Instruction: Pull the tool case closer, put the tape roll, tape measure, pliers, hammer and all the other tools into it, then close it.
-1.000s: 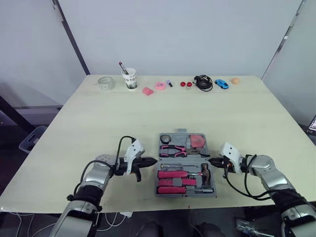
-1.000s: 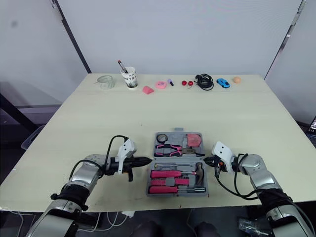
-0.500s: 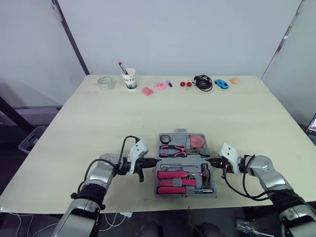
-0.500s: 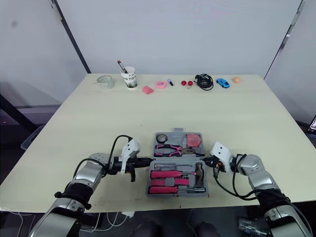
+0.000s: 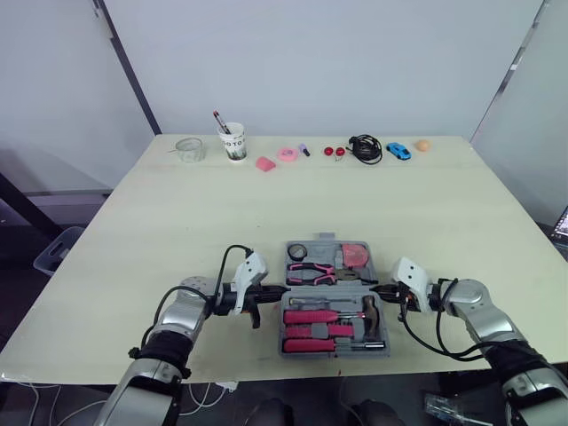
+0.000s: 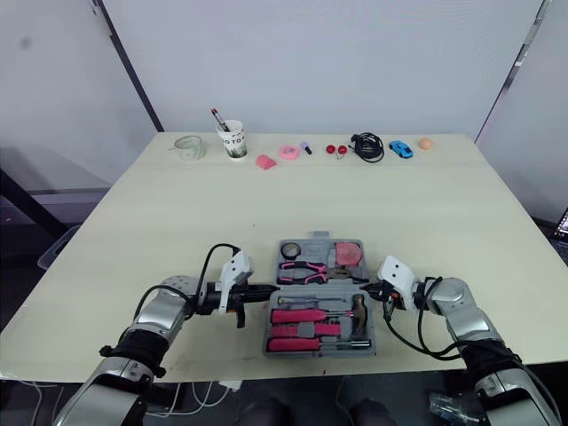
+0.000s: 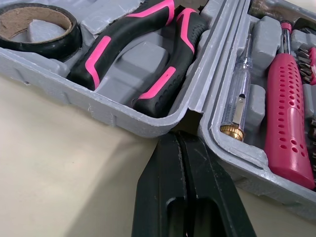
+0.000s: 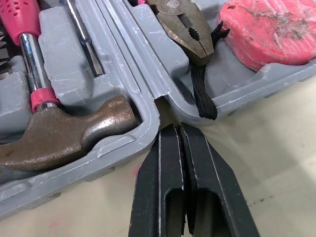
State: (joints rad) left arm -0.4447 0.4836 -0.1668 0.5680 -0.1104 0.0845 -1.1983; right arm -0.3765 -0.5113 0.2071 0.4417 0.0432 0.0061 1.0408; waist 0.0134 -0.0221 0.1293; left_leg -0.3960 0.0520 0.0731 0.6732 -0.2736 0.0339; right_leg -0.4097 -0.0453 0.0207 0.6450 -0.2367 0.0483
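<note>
Tool case [image 5: 335, 350] lies open, lower centre of frame on table [image 5: 177, 222], nr front edge. L tool [image 7: 177, 140] closed, tips at case's left hinge notch; R tool [image 8: 173, 131] closed, tips at right notch. Inside: tape roll [image 7: 34, 27], pliers [image 7: 143, 49], hammer [image 8: 64, 136], pink tape measure [image 8: 269, 29].

Pale wooden table [image 5: 177, 213] fills the middle, plain white wall [image 5: 319, 62] at twelve o'clock, black strut [image 5: 127, 67] slanting at eleven o'clock.
</note>
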